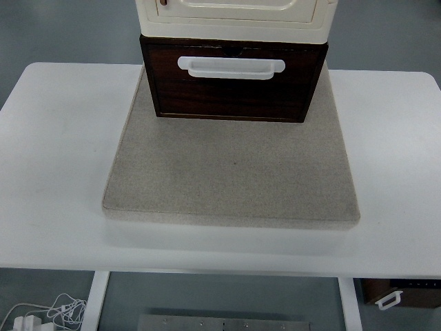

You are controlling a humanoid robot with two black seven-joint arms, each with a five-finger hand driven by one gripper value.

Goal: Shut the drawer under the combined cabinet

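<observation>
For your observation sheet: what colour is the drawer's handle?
White, on the dark brown drawer; the handle shows in the top view.

- From my top camera I see neither arm right now: nothing enters at nine o'clock, nothing at three.
- I can't report hand pose or finger state; both hands sit outside view.

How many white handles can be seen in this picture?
2. One handle is on the front of the dark drawer under the cream cabinet. A smaller handle is at the bottom right, below the table. Others may be hidden.
</observation>
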